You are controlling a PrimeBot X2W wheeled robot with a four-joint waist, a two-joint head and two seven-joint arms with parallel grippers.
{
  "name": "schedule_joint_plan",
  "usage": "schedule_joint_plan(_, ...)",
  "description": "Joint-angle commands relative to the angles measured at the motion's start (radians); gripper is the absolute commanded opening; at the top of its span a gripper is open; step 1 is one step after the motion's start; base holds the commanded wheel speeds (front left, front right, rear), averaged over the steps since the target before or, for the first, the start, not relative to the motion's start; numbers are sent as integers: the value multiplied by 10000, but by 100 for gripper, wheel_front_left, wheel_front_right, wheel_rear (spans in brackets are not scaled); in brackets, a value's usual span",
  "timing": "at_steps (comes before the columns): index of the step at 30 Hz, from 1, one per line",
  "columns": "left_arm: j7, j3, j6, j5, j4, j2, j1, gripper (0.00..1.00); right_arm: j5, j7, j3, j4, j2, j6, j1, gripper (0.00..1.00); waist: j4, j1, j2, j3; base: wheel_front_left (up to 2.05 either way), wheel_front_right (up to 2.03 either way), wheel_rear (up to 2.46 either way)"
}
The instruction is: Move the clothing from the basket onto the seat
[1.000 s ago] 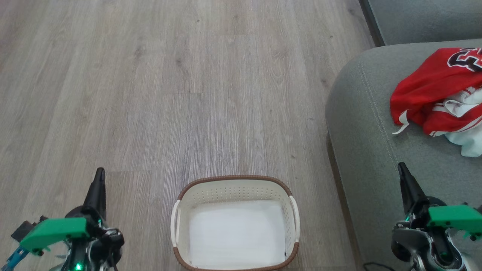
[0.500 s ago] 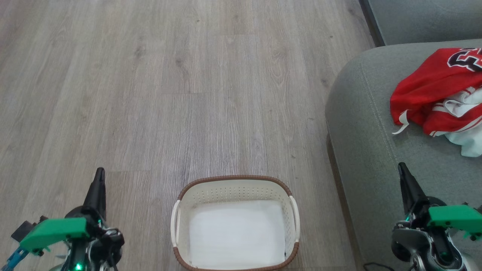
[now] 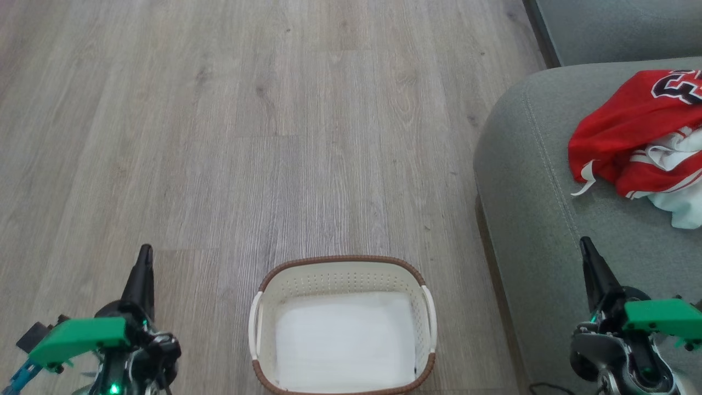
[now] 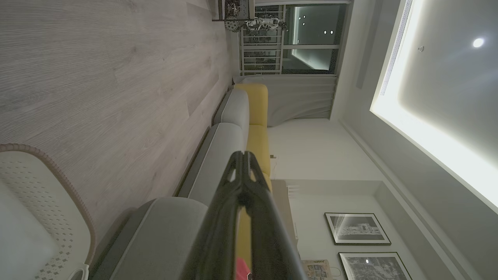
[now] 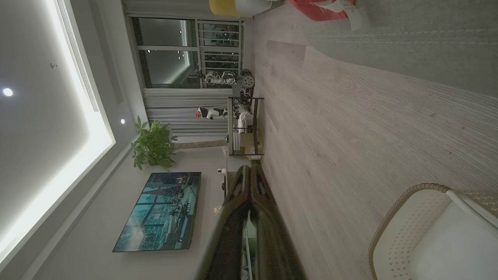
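Clothing [image 3: 630, 137]: we see a crumpled heap, a red mesh jersey with white trim and black-and-white numerals bunched with white and red-striped cloth. It lies on the seat [image 3: 526, 181], inward of the stitched seam, and is cut by the head view's right edge.
Seat: a grey-green cushion with a rounded edge, just right of the basket [image 3: 343, 259].
Basket: white perforated walls, a brown woven rim and two white handles. It stands on the floor [image 3: 274, 137] with its plain white bottom showing.
Floor: pale grey wood-look planks.
Room: our wrist views show yellow cushions [image 4: 256, 105] along a sofa back, framed pictures [image 4: 356, 228], a potted plant [image 5: 153, 144] and a wall screen [image 5: 159, 212].
Left gripper [image 3: 145, 252]: fingers pressed together with the tips meeting, grasping nothing, over the floor left of the basket.
Right gripper [image 3: 584, 244]: clenched likewise and empty, seen against the seat's near edge, apart from the clothing.
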Motion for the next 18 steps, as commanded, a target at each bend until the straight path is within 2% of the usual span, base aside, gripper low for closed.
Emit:
schedule_joint_plan(1, 53, 349, -65, 11, -270, 51, -488, 0, 2, 61, 173, -325, 40, -2, -550, 0, 0, 0, 0, 0, 0, 0, 0)
schedule_joint_plan(18, 63, 362, -65, 22, -270, 43, -489, 0, -12, 75, 155, -324, 52, -2, -552, 0, 0, 0, 0, 0, 0, 0, 0)
